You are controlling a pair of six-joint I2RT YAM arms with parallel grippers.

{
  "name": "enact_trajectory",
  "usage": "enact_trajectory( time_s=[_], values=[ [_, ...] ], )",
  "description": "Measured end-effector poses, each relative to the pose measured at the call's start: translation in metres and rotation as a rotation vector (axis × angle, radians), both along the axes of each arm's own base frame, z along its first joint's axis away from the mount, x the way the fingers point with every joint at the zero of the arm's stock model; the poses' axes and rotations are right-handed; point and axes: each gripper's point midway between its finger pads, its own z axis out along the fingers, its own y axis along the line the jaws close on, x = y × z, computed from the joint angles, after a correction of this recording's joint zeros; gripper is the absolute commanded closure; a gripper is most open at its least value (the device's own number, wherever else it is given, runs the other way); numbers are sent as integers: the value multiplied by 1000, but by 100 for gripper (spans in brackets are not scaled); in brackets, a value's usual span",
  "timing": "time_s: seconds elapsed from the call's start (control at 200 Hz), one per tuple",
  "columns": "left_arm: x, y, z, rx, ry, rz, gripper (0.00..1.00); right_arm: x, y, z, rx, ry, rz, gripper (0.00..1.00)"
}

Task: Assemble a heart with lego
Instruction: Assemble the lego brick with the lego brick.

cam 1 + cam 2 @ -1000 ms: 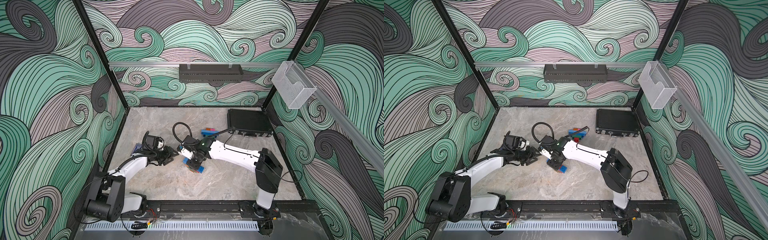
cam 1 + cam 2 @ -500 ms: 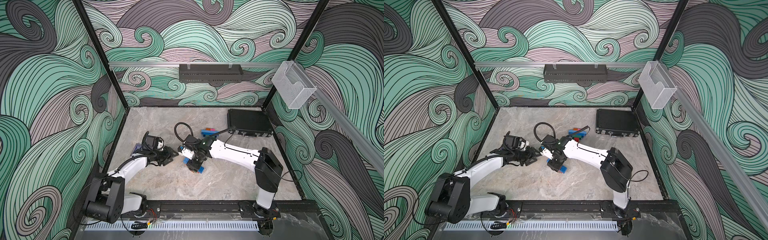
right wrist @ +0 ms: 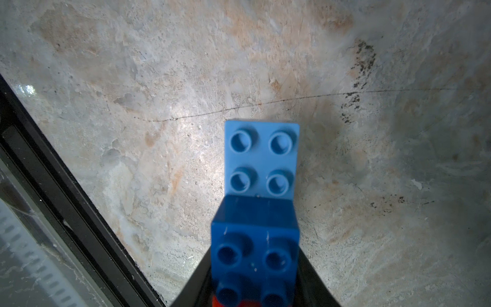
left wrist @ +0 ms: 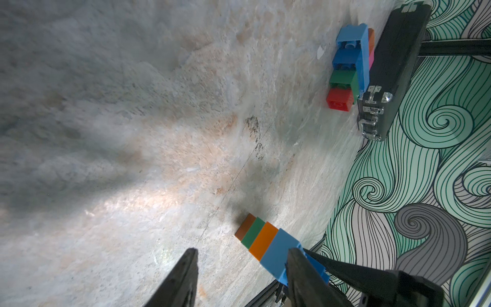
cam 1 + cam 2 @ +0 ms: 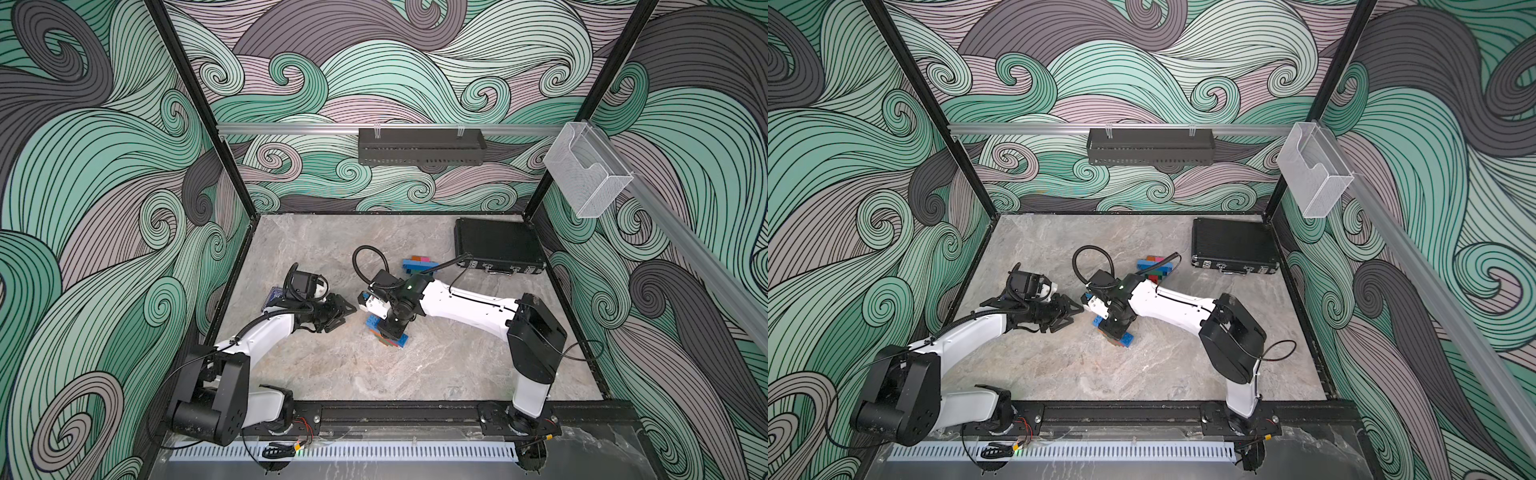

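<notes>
A short lego stack (image 5: 397, 338) stands near the middle of the table, also in a top view (image 5: 1125, 340). My right gripper (image 5: 390, 330) points down onto it. In the right wrist view the right gripper (image 3: 255, 265) is shut on the stack's dark blue brick (image 3: 255, 239), with a light blue brick (image 3: 261, 159) beyond and red below. My left gripper (image 5: 347, 311) hovers open just left of the stack, not touching. In the left wrist view the left gripper (image 4: 243, 252) holds nothing; orange, green and light blue layers (image 4: 265, 244) show past one finger. A second lego cluster (image 5: 419, 266) lies farther back.
A black case (image 5: 498, 249) lies at the back right, close to the second cluster (image 4: 348, 66). A flat dark blue card box (image 5: 272, 296) sits partly under my left arm. The black frame rail (image 3: 66, 199) runs along the table's front edge.
The right gripper's jaws have closed in on the dark blue brick of the stack. The left arm has not moved.
</notes>
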Motion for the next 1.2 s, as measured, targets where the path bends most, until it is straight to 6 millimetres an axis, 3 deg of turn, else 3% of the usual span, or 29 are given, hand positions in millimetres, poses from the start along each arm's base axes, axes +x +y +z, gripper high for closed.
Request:
enact_trajectory(
  time_s=[0.395,0.585,0.761,0.856,1.011,1.201],
  values=[
    [-1,-1,-2,-7,10,-6,44,-4,-2,-5,24,23,41,36],
    [-5,-8,3,-46,11,-33,41,-9,-5,16,103,26,45,26],
    [-14,-18,6,-78,-3,-68,40,-1,-6,52,229,28,-10,27],
    [-17,-27,12,-99,-21,-96,40,7,-8,64,277,34,-64,35],
    [-23,-40,18,-120,-42,-143,40,17,-14,63,283,44,-134,45],
    [-30,-51,22,-130,-48,-184,40,18,-14,53,257,65,-180,48]
  ],
)
